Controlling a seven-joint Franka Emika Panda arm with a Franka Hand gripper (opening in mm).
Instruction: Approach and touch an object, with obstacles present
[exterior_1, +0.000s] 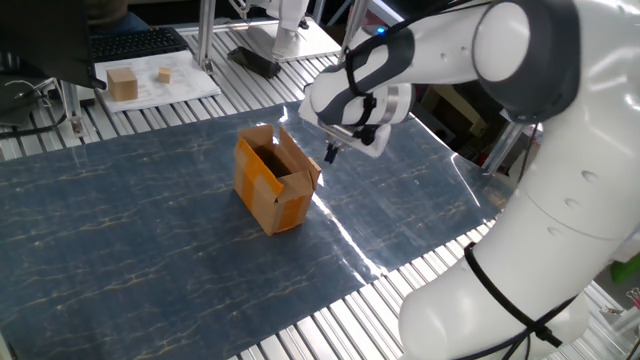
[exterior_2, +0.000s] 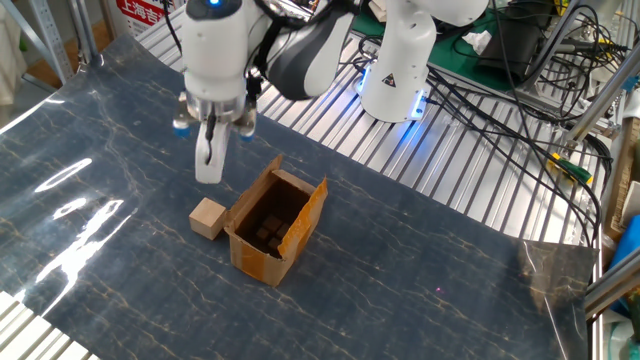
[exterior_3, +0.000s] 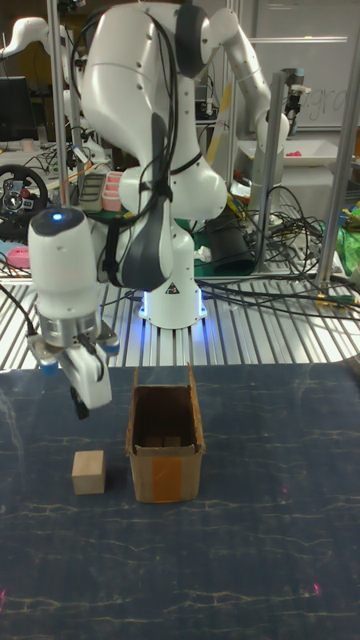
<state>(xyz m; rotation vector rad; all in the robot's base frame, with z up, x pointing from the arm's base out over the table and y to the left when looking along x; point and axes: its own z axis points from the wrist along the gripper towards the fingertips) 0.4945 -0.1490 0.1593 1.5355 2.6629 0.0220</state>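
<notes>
The object, a small brown cardboard box (exterior_1: 273, 187) (exterior_2: 270, 226) (exterior_3: 165, 447) with open top flaps and orange-tan tape, stands on the blue mat. A small wooden cube (exterior_2: 208, 217) (exterior_3: 88, 472) lies just beside it, apart from it. My gripper (exterior_2: 208, 168) (exterior_1: 332, 153) (exterior_3: 87, 401) hangs in the air above and slightly behind the cube, pointing down. Its fingers are together with nothing between them, and it touches neither the cube nor the box. In one fixed view the cube is hidden behind the box.
Two wooden cubes (exterior_1: 122, 83) (exterior_1: 163, 74) rest on white paper at the far left corner. The arm's base (exterior_2: 398, 62) stands behind the mat, with cables (exterior_2: 500, 110) trailing over the slatted metal table. The blue mat (exterior_2: 400, 260) extends around the box.
</notes>
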